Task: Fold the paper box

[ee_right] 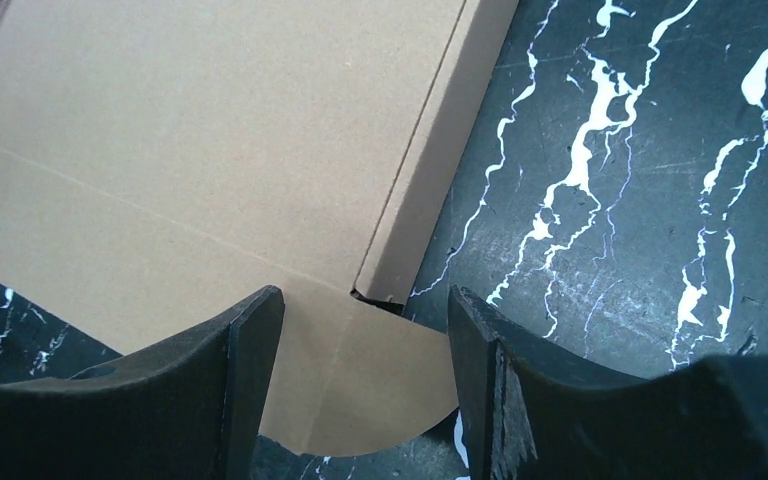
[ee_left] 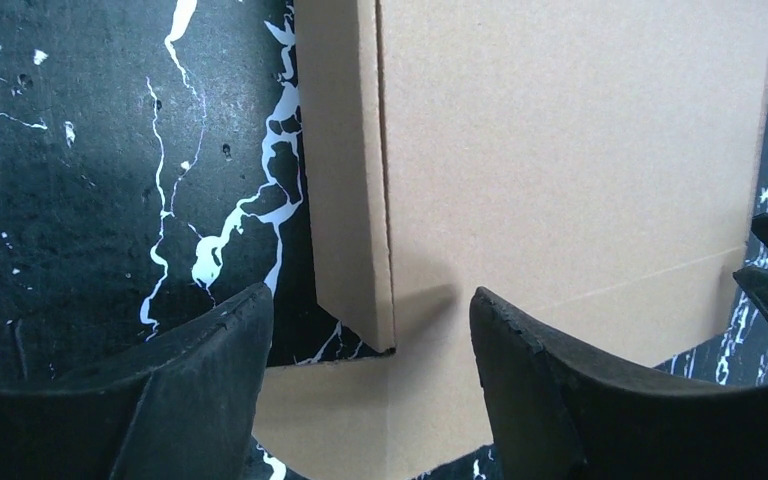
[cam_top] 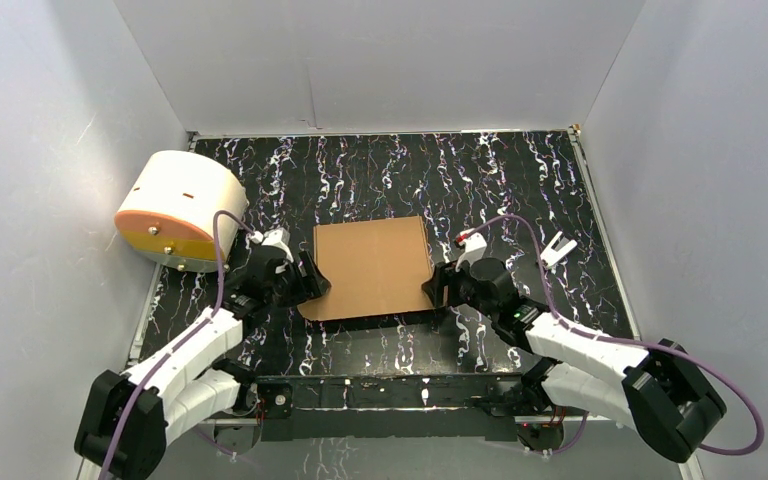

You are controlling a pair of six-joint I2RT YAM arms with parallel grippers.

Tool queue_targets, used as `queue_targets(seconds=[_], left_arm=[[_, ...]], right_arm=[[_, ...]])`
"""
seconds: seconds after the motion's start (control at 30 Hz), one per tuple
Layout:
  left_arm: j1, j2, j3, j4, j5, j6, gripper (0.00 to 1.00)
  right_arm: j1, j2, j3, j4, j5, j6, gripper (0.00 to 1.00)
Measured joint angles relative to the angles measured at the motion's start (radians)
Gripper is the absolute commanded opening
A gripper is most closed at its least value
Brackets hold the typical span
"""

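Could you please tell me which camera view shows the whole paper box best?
The top external view: the whole paper box is visible there. The left wrist view shows only its near part; the right wrist view, also only its near part.

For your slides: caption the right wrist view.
Open right claw above a corner of the paper box on marbled table.

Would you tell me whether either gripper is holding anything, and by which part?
Nothing is held: the left gripper and right gripper are open at the paper box's near corner flaps.

Parted jaws over paper box [ee_left: 580, 150] corner
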Motion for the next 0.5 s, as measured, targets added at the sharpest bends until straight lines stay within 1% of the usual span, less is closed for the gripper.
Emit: queue_targets(seconds=[0.13, 0.23, 0.5], left_arm=[[0.0, 0.071, 0.001, 0.042, 0.007, 0.001, 0.68], [0.0, 0.095, 0.002, 0.083, 0.012, 0.003, 0.68], [-0.002, 0.18, 0.001, 0.213, 0.026, 0.012, 0.68]], right_arm=[[-0.005, 0.066, 0.001, 0.035, 0.002, -0.006, 0.67], [-0.006, 0.098, 0.001, 0.082, 0.002, -0.011, 0.66], [-0.008, 0.114, -0.003, 0.119, -0.004, -0.036, 0.67]])
